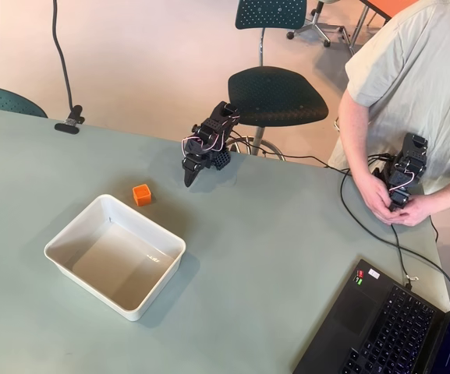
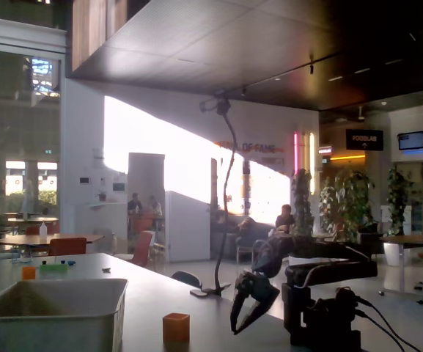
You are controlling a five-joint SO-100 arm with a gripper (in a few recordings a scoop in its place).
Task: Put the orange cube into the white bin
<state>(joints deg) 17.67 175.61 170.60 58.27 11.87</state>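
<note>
The orange cube [image 1: 142, 195] rests on the grey-green table, just beyond the far corner of the white bin [image 1: 147, 223], a small gap apart from its rim. The bin holds nothing. My gripper [image 1: 188, 179] hangs above the table to the right of the cube, about a cube's width or two away, pointing down. In the fixed view the cube [image 2: 176, 328] stands between the bin [image 2: 50, 323] and my gripper [image 2: 242, 323], whose fingers are shut with nothing between them.
A laptop [image 1: 388, 327] lies at the table's lower right corner, with a black cable [image 1: 365, 226] running across the table's right side. A person [image 1: 412, 86] stands at the right edge. A gooseneck clamp [image 1: 69, 125] grips the far table edge. A chair [image 1: 275, 93] stands behind the arm.
</note>
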